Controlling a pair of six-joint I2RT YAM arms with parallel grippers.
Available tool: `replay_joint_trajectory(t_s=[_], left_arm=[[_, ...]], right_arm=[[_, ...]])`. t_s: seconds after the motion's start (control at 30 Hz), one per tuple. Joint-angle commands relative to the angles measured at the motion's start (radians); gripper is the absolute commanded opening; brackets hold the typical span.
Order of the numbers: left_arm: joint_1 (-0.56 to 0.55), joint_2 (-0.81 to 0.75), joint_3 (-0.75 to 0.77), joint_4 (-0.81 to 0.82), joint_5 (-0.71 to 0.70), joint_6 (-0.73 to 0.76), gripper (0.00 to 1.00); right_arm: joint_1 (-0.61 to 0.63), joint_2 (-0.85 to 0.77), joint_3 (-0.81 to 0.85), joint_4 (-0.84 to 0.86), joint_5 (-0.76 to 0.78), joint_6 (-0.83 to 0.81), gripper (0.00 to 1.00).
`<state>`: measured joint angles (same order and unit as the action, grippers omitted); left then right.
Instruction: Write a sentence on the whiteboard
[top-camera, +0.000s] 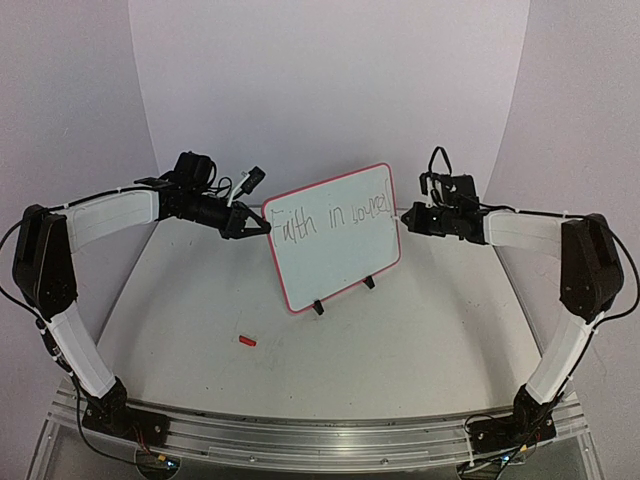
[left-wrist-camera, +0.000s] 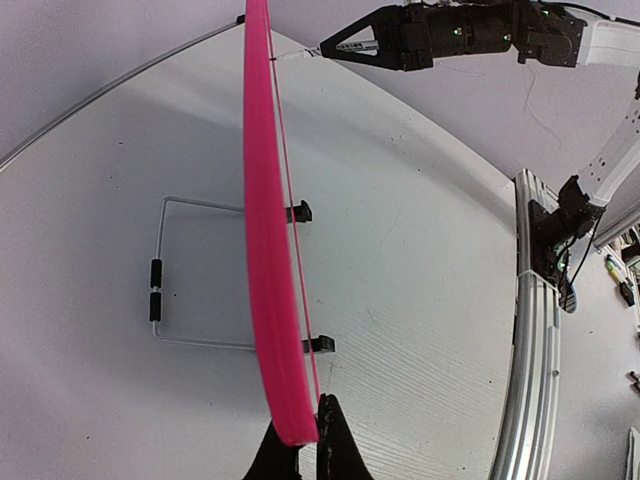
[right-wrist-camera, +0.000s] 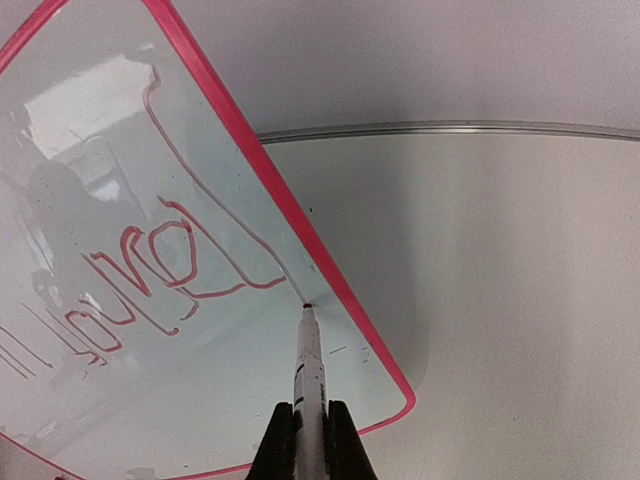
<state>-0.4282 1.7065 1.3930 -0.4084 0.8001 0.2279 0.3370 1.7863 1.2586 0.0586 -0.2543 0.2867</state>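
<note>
The whiteboard (top-camera: 340, 265) stands tilted on its two black clip feet at the middle of the table, red-pink rim all round. One line of the sentence (top-camera: 335, 218) runs across its top. My left gripper (top-camera: 262, 226) is shut on the board's left edge; in the left wrist view the rim (left-wrist-camera: 268, 250) shows edge-on, pinched by that gripper (left-wrist-camera: 305, 440). My right gripper (right-wrist-camera: 310, 410) is shut on a thin white marker (right-wrist-camera: 310, 360), whose tip touches the board near its right edge, at the end of the red strokes (right-wrist-camera: 180, 270).
A small red cap (top-camera: 247, 341) lies on the table in front of the board, to the left. A wire stand (left-wrist-camera: 160, 290) props the board from behind. A metal rail (top-camera: 320, 440) runs along the near edge. White walls enclose the back and sides.
</note>
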Motion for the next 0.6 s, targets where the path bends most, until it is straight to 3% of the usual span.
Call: replay_joint_trajectory(t_s=[0.0,0.33,0.57], left_arm=[[-0.030,-0.003,-0.001,-0.094,-0.010,0.036,0.00],[-0.035,-0.005,-0.003,-0.094,-0.011,0.037,0.00],[-0.037,-0.003,-0.003,-0.093,-0.012,0.037,0.00]], right_arm=[[0.002,-0.025,-0.021,0.020,0.003,0.003,0.00],[0.002,-0.100,-0.023,0.031,-0.126,0.000,0.00],[0.002,-0.224,-0.046,0.040,-0.030,-0.001,0.00]])
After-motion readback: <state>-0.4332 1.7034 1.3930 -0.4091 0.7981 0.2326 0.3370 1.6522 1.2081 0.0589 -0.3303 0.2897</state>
